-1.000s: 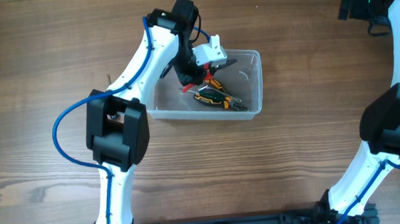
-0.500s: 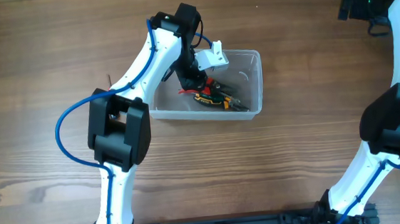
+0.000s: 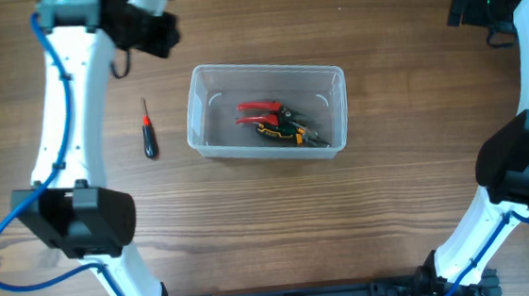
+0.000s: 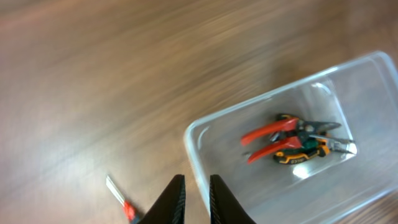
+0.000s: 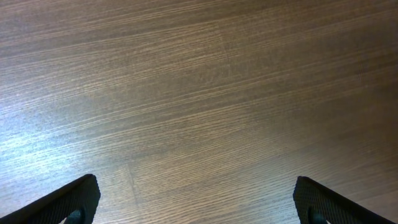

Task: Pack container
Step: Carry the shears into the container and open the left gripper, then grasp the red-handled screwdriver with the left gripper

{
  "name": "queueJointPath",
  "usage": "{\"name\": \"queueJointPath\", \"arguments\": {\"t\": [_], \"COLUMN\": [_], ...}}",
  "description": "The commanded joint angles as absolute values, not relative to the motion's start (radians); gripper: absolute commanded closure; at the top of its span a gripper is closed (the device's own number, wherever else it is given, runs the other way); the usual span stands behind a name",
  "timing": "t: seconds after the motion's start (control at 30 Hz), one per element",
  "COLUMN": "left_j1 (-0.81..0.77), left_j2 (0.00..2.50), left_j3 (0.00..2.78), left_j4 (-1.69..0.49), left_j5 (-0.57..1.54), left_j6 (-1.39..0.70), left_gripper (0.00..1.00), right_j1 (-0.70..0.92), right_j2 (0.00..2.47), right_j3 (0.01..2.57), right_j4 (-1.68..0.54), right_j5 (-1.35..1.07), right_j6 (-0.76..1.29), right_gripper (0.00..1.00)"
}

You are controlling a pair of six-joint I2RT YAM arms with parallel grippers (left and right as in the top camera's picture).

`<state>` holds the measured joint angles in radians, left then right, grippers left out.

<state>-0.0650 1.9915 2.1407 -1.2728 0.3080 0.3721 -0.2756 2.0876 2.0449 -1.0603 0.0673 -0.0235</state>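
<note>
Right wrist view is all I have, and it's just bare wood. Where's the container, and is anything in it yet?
Observer: The container sits in the middle of the table, holding red-handled cutters and orange-black pliers.
Operator: Anything left outside?
Observer: One screwdriver, lying on the table left of the container, apart from it.
Operator: And the left gripper?
Observer: The left gripper is raised beyond the container's far-left corner, fingers close together, holding nothing.

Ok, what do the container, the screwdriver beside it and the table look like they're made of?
The container looks like glossy plastic, with cloudy grey walls. The screwdriver has a thin shaft, likely metal, and a red-and-black handle, probably plastic or rubber; too small to be sure. The table looks like brown wood or wood-look laminate, going by its grain.
</note>
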Motion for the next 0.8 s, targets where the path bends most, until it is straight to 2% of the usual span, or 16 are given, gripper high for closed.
{"name": "queueJointPath", "arguments": {"t": [0.0, 0.13, 0.77], "left_j1": [0.053, 0.125, 0.115], "left_j2": [2.017, 2.047, 2.125], "left_j3": [2.145, 2.144, 1.697], "left_j4": [-1.308, -1.361, -1.211], "left_j5": [0.306, 0.305, 0.203], "left_j6": [0.160, 0.115, 0.115], "left_gripper": [0.86, 0.80, 0.78], "right_j1": [-0.273, -0.273, -0.273], "right_j2": [2.072, 2.072, 2.072], "right_j3": [2.055, 2.055, 2.055], "right_j4": [-1.057, -1.057, -1.057], "right_j5": [0.054, 0.054, 0.054], "right_j6": [-0.026, -0.026, -0.026], "right_gripper": [0.00, 0.00, 0.00]}}
